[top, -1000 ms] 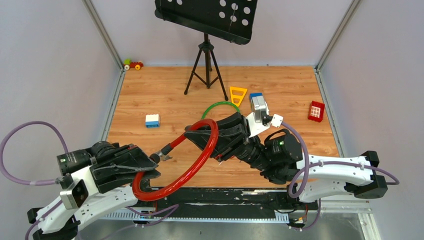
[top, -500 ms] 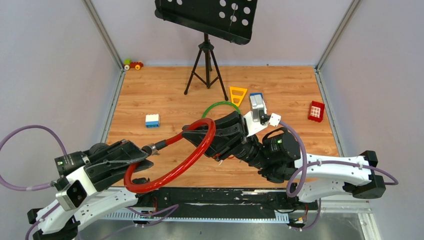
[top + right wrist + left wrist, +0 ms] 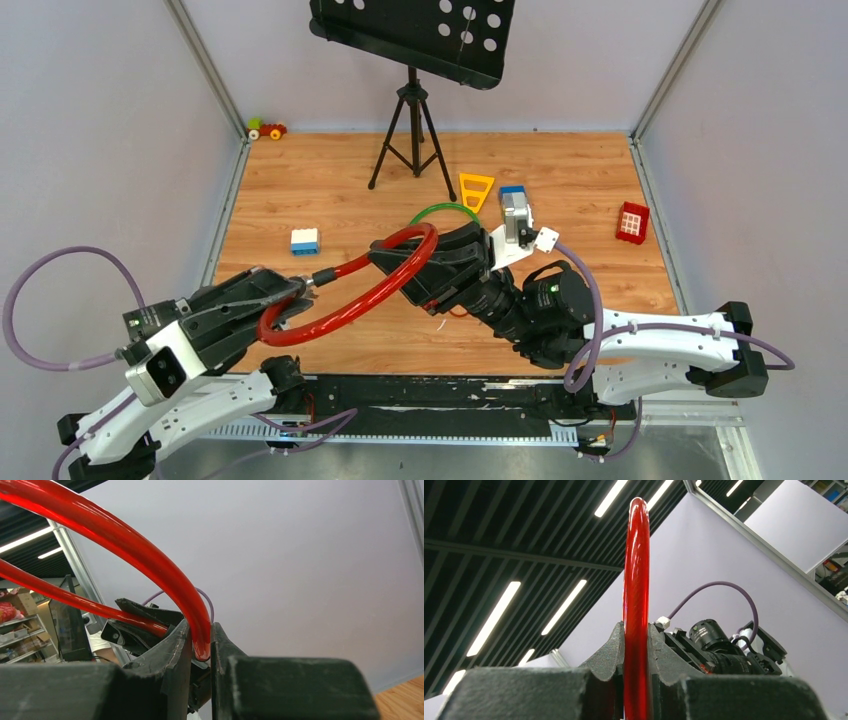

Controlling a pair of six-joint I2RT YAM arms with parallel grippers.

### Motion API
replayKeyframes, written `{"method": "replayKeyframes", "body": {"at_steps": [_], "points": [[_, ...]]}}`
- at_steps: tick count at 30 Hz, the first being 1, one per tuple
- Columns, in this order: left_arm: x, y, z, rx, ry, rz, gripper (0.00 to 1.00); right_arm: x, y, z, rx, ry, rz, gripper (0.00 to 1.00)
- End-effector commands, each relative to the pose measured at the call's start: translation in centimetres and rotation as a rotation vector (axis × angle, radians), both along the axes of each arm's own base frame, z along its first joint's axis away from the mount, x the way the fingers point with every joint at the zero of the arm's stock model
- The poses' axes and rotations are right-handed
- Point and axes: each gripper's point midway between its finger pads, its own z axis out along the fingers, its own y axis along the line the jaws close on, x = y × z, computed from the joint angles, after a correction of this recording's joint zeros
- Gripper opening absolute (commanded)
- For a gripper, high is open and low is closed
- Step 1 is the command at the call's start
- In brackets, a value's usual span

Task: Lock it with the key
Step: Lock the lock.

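Note:
A red cable (image 3: 352,298), bent into a loop, hangs above the table between both arms. My left gripper (image 3: 283,303) is shut on its near left part, with a dark metal end plug (image 3: 322,277) sticking out just beyond the fingers. In the left wrist view the cable (image 3: 636,570) rises straight up from the pinched jaws of the left gripper (image 3: 636,630). My right gripper (image 3: 397,258) is shut on the loop's far right part. The right wrist view shows the cable (image 3: 135,550) curving down into the right gripper (image 3: 201,630). I cannot make out the key in any view.
A black music stand on a tripod (image 3: 411,130) stands at the back. On the wooden floor lie a green ring (image 3: 441,208), a yellow triangle (image 3: 476,188), a blue-and-white brick (image 3: 305,241), a red block (image 3: 632,221) and a small toy car (image 3: 266,129).
My left arm has swung forward and turned, lifting the loop's near side away from the table's front edge, so the loop now looks flatter. The right gripper shifted slightly with it.

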Motion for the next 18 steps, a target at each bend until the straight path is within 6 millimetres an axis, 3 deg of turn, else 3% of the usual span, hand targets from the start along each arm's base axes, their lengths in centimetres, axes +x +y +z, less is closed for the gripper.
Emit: {"method": "replayKeyframes", "body": {"at_steps": [1, 8, 15, 18], "points": [[4.1, -3.9, -2.0, 0.087, 0.115, 0.048, 0.0, -2.5, 4.7, -6.4, -0.216, 0.026, 0.125, 0.0], [4.5, -3.9, -2.4, 0.081, 0.13, 0.058, 0.0, -2.5, 4.0, -4.7, -0.169, 0.019, 0.128, 0.03], [6.3, -2.0, -1.2, -0.06, 0.234, 0.116, 0.0, -0.6, 2.9, -6.4, -0.161, 0.065, 0.035, 0.06], [6.0, -1.4, -0.8, -0.095, 0.237, 0.098, 0.0, 0.4, 2.0, -6.6, -0.147, 0.086, -0.009, 0.07]]}}
